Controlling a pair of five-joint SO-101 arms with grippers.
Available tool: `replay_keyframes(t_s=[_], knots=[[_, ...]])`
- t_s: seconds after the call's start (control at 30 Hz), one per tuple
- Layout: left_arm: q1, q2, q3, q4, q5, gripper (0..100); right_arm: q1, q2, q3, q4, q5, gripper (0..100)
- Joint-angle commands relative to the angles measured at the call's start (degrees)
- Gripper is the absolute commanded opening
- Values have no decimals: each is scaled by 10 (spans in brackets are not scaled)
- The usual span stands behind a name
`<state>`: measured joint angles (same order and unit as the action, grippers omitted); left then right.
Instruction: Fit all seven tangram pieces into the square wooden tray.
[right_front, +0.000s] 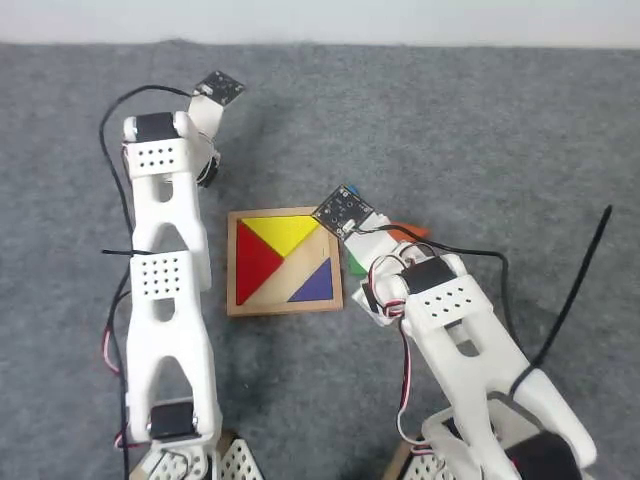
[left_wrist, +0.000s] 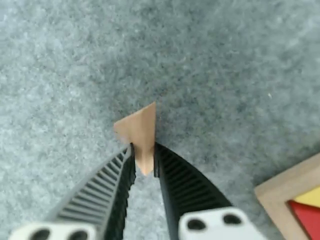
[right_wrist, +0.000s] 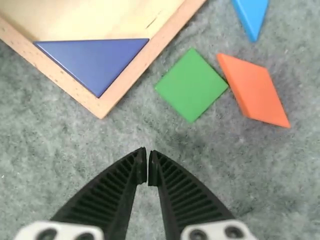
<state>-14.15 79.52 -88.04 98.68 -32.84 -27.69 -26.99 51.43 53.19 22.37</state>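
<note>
**Well short of full: three pieces seated, a fourth in the left arm's grip**

The left gripper (left_wrist: 144, 150) is pinching a tan triangle (left_wrist: 139, 127) by one corner, over the grey carpet (left_wrist: 225, 60) on the far-left side of the wooden tray (right_front: 283, 306). Whether the piece is lifted clear of the carpet or resting on it cannot be told. One corner of the tray shows in the left wrist view, near the gripper but apart from it.

Inside the tray lie a yellow triangle (right_front: 283, 232) on the far side, a red triangle (right_front: 255, 265) on the left, and an indigo triangle (right_wrist: 92, 55) in the near-right corner. Bare wood shows between them.

The right gripper (right_wrist: 148, 157) has its fingers pressed together on nothing. It hangs just beyond the tray's near-right corner. On the carpet to the right of the tray lie a green square (right_wrist: 191, 84), an orange parallelogram (right_wrist: 254, 90) just beside it, and a light blue triangle (right_wrist: 250, 15) farther off.

The step in hand looks like bringing the tan triangle over to the tray. That would call for carrying it to the right and nearer, over the rim, and turning it so its edges line up with a free gap before letting go. The right arm would likely need to spread its fingers before taking the green square, the nearest loose piece.
</note>
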Motion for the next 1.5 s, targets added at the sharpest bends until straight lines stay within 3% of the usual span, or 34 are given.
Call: replay_keyframes(t_s=[0.0, 0.33, 0.6, 0.73, 1.0, 1.17, 1.3, 1.47], knots=[[1, -82, 52, 21, -7, 43, 8, -1, -38, -9, 8, 33], [25, -402, 470, 20, -35, 20, 9, 0, -38, -10, 9, 33], [27, -629, 698, 18, -48, 19, 12, 3, -38, -10, 9, 33], [50, -737, 822, 13, -70, 19, 48, -2, -40, -12, 5, 33], [128, -938, 1137, -171, -78, 19, 132, -2, -54, -36, -69, 33], [200, -1043, 1309, -283, -77, 19, 138, -2, -54, -39, -74, 33], [243, -1049, 1374, -344, -75, 19, 138, -2, -54, -39, -74, 33], [230, -985, 1389, -428, -73, 19, 138, -2, -54, -39, -74, 33]])
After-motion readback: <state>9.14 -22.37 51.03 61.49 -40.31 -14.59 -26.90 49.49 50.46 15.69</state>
